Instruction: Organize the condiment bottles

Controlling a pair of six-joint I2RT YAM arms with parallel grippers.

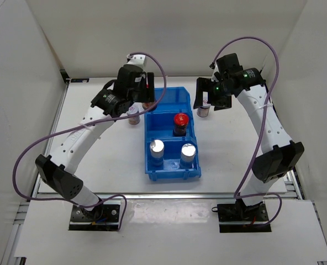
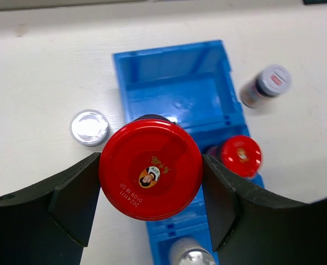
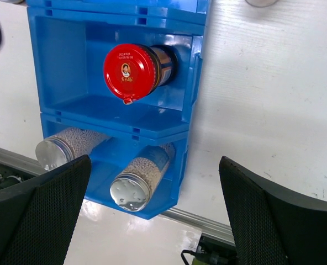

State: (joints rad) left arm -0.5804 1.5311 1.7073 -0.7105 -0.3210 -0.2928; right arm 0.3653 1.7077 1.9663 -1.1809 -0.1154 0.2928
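White tabletop (image 1: 108,160) carries a blue three-compartment plastic bin (image 1: 174,172), already holding two silver-topped jars (image 1: 157,147) and one red-capped dark jar (image 1: 180,120). My left claw (image 2: 151,182) is clamped on the second red-capped jar (image 2: 152,154) above the bin, and my right claw (image 1: 212,98) gapes empty. Two pale-lidded jars (image 1: 133,115) wait outside.

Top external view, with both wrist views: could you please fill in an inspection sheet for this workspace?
Surface: white table, no spills seen.
Job's things: blue bin holds a red-capped jar in its middle compartment and two silver-topped jars in the near one. The far compartment is empty. A left-side jar and a right-side jar stand on the table.
Clutter: nothing seen.
Grippers: left gripper shut on a second red-capped jar. Right gripper open, above the right-side jar.
Cables: purple cables loop from both arms.
Surroundings: white enclosure walls.
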